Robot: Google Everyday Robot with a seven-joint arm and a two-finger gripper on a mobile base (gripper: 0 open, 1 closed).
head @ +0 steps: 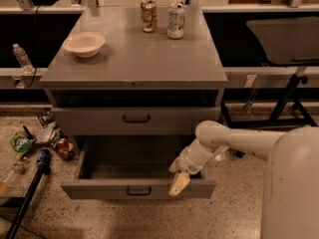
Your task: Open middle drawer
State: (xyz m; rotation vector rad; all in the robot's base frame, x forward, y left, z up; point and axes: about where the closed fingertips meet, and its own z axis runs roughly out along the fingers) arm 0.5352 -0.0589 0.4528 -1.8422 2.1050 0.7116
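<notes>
The middle drawer (99, 189) is pulled well out of the grey cabinet (134, 78). Its low flat front carries a small black bar handle (138, 190), and its dark inside looks empty. My gripper (178, 183) is at the right part of that front's top edge, reaching down over it from inside the drawer, right of the handle. The white arm (234, 141) comes in from the right. The taller-fronted drawer (89, 121) above stands slightly out. The lowest drawer is hidden under the open one.
On the cabinet top stand a white bowl (83, 44), a brown can (148, 15) and a white can (175, 20). Bottles and packets (22, 143) lie on the floor at the left beside a black pole (30, 190). A dark stand (284, 49) is at the right.
</notes>
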